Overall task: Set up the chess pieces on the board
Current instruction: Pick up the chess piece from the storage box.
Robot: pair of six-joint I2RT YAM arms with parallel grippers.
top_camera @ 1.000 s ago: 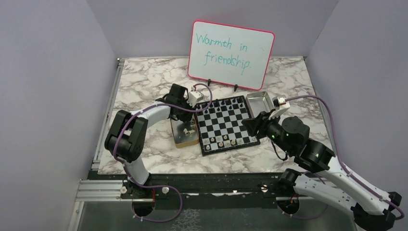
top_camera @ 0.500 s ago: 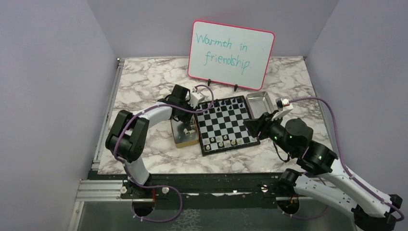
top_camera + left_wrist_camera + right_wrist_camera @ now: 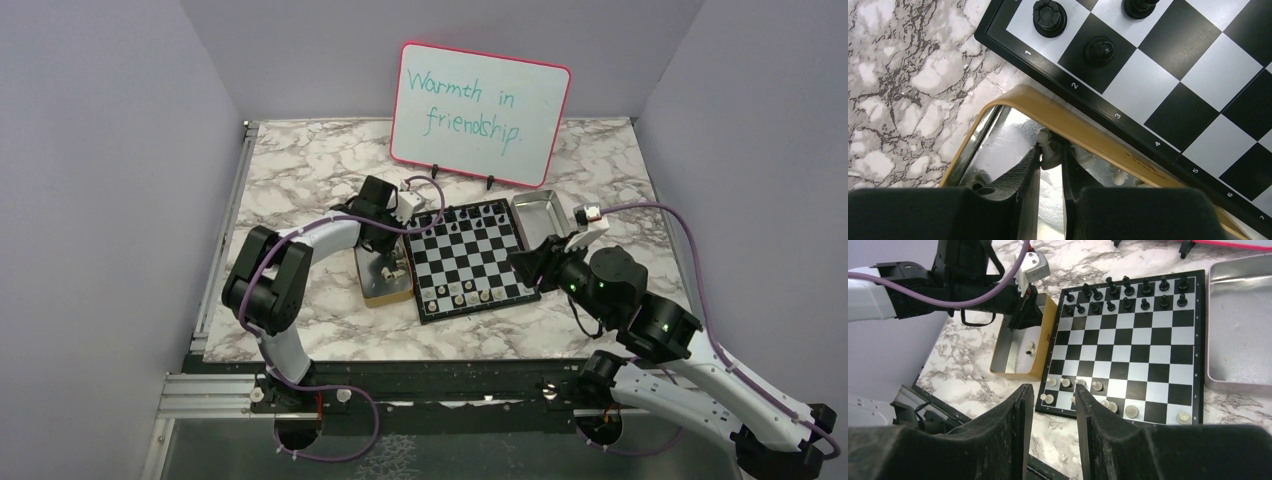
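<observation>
The board (image 3: 465,255) lies mid-table, with black chess pieces (image 3: 1128,290) on its two far rows and several cream ones (image 3: 1098,386) on its near rows. My left gripper (image 3: 385,262) reaches down into the tan box (image 3: 380,290) left of the board. In the left wrist view its fingertips (image 3: 1050,152) are shut on a cream pawn (image 3: 1048,145) against the box's inner wall (image 3: 1083,125). More cream pieces (image 3: 1119,177) lie loose beside it. My right gripper (image 3: 1053,390) hovers open by the board's right edge, holding nothing.
A silver metal tray (image 3: 540,212) sits against the board's right side. A pink-framed whiteboard (image 3: 480,100) stands behind. A black rook (image 3: 1049,16) and a black pawn (image 3: 1099,50) stand on the board corner nearest the box. Marble tabletop lies all around.
The left jaws have closed in on the cream pawn inside the box. The right arm has shifted only slightly.
</observation>
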